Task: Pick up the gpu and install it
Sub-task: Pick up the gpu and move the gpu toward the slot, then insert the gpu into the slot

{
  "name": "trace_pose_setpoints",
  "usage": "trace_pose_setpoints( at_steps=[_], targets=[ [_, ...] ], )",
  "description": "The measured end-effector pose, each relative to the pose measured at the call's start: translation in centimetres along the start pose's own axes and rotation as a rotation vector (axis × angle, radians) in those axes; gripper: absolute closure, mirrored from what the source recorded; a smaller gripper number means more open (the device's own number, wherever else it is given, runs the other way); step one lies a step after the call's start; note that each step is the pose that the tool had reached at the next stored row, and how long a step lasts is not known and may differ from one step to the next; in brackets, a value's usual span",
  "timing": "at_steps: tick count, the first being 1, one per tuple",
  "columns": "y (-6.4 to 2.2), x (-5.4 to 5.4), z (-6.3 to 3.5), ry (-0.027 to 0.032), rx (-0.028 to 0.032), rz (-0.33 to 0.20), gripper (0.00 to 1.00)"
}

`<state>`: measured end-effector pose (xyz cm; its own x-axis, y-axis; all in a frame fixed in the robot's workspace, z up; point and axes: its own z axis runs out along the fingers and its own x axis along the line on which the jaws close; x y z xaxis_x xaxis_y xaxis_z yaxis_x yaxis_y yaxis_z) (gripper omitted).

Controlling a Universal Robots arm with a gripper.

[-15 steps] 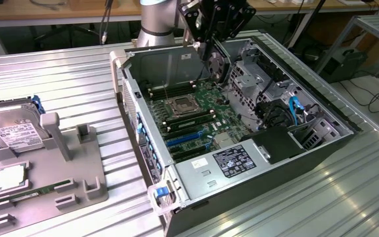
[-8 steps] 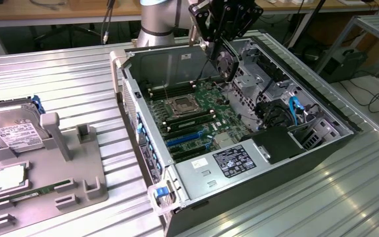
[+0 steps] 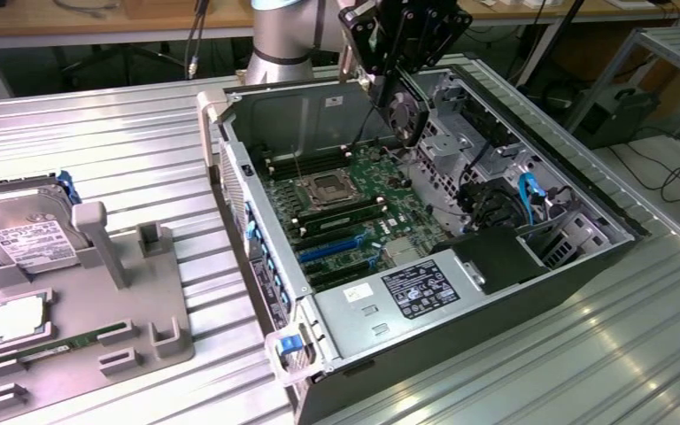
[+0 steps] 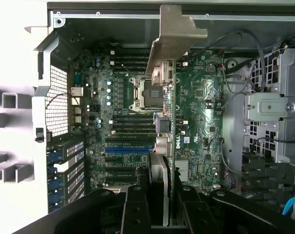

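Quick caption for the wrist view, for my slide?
The gripper holds the gpu edge-on above the motherboard inside the open computer case.

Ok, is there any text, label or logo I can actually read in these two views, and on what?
"DELL": white print on the motherboard, beside the held gpu.
Power supply label: printed lines, too small to read.
Hard drive label: too small to read.
Nothing else is legible.
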<state>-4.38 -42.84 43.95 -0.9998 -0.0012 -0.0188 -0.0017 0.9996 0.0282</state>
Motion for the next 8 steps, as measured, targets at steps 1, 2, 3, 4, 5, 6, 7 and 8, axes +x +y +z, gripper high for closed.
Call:
trace_pose_setpoints(
  at_steps=[1,2,3,4,5,6,7,8],
  targets=[
    [0.0,0.0,0.0,0.0,0.0,0.0,0.73],
    [0.0,0.0,0.0,0.0,0.0,0.0,0.73],
    [0.0,0.0,0.0,0.0,0.0,0.0,0.73],
    [0.0,0.0,0.0,0.0,0.0,0.0,0.73],
    [0.0,0.0,0.0,0.0,0.0,0.0,0.73],
    [0.0,0.0,0.0,0.0,0.0,0.0,0.73],
    [0.0,0.0,0.0,0.0001,0.0,-0.003,0.73],
    [0.0,0.0,0.0,0.0003,-0.0003,-0.013,0.73]
  ],
)
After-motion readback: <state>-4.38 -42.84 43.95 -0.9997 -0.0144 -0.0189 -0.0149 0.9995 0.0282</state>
